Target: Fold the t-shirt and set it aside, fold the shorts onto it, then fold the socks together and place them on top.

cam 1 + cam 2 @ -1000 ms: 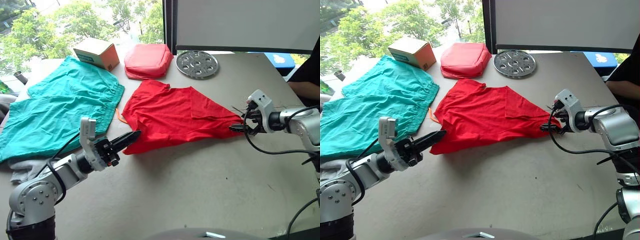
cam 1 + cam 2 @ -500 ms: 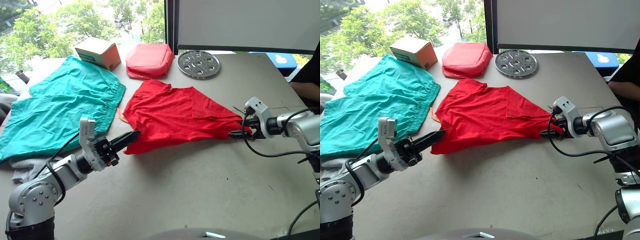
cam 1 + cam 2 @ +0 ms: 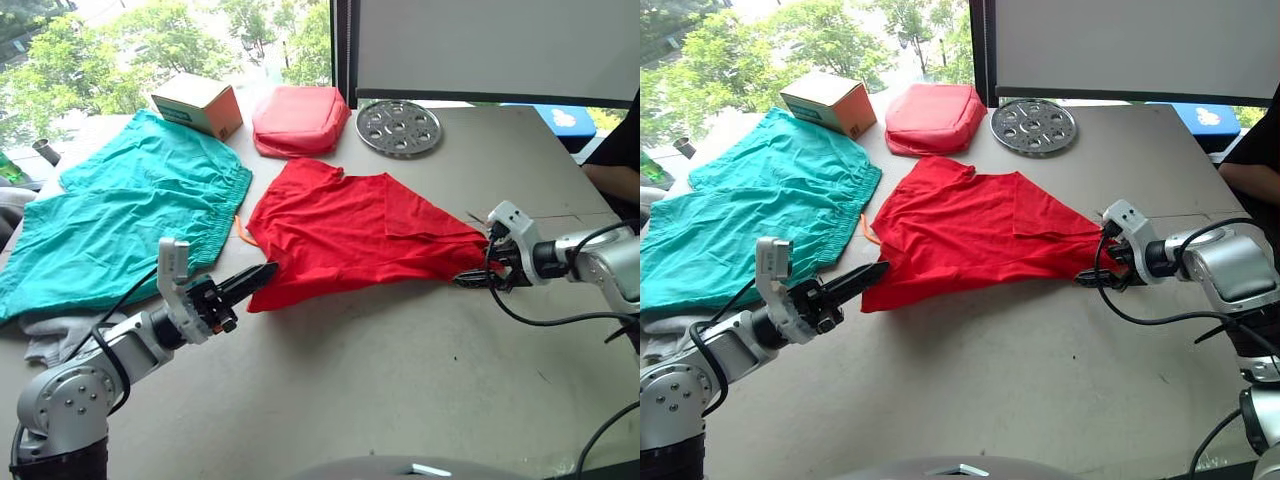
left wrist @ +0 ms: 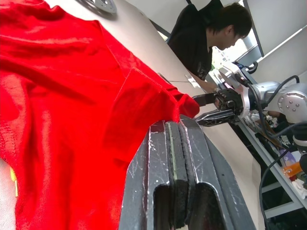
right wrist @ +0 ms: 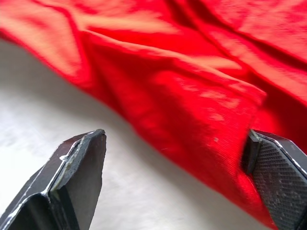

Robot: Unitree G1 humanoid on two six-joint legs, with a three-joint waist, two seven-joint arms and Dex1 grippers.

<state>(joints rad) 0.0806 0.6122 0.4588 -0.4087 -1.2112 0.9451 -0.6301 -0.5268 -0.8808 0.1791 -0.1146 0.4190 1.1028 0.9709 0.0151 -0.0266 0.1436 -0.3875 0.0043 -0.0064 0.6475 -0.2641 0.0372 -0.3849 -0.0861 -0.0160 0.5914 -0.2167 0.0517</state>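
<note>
The red t-shirt [image 3: 360, 230] lies spread and creased in the middle of the table. My right gripper [image 3: 470, 280] is open at the t-shirt's right corner, and that corner [image 5: 192, 110] lies between the spread fingers. My left gripper [image 3: 265, 272] is shut, with its tip against the t-shirt's near-left edge [image 4: 72, 143]; the cloth is pinched between its fingertips. The teal shorts [image 3: 120, 220] lie flat on the left of the table. The socks [image 3: 45, 340], a pale grey-white bundle, peek out under the shorts' near edge beside my left arm.
At the back stand a cardboard box [image 3: 197, 103], a padded pinkish-red pouch [image 3: 300, 118] and a round metal disc with holes [image 3: 399, 127]. A person in black [image 3: 615, 150] sits at the table's right edge. Bare tabletop [image 3: 380, 380] spans the near side.
My right gripper has dropped lower toward the table at the t-shirt's right corner. My left gripper has stayed where it was.
</note>
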